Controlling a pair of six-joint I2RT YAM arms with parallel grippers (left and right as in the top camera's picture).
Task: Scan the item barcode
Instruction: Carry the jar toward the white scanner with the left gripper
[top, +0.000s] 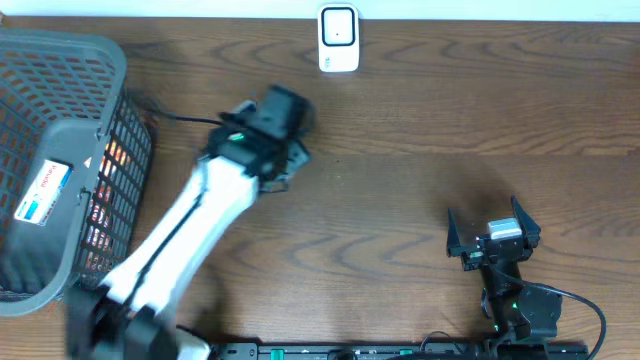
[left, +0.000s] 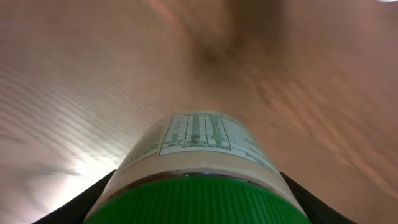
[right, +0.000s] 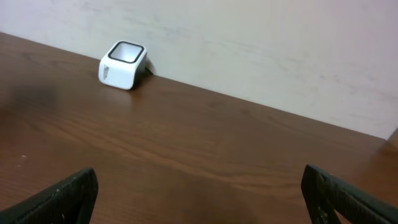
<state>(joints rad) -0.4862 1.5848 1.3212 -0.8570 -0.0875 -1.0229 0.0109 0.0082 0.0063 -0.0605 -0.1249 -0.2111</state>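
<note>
The left gripper (top: 275, 120) was clenched on a green-capped bottle (left: 199, 149) (its printed label turned toward the wrist camera) over the counter (top: 420, 150), between the basket (top: 60, 150) and the white scanner (top: 338, 38). The right gripper (top: 490, 225) stood spread wide, holding nothing.

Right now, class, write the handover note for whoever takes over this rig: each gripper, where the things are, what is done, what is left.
Left gripper: shut on the green-capped bottle, held over the table between the basket and the scanner.
Right gripper: open, empty, at the near right.
Done: bottle is in hand.
Left: bring it to the scanner at the far edge and show the barcode; only a nutrition panel is visible, no barcode.
</note>
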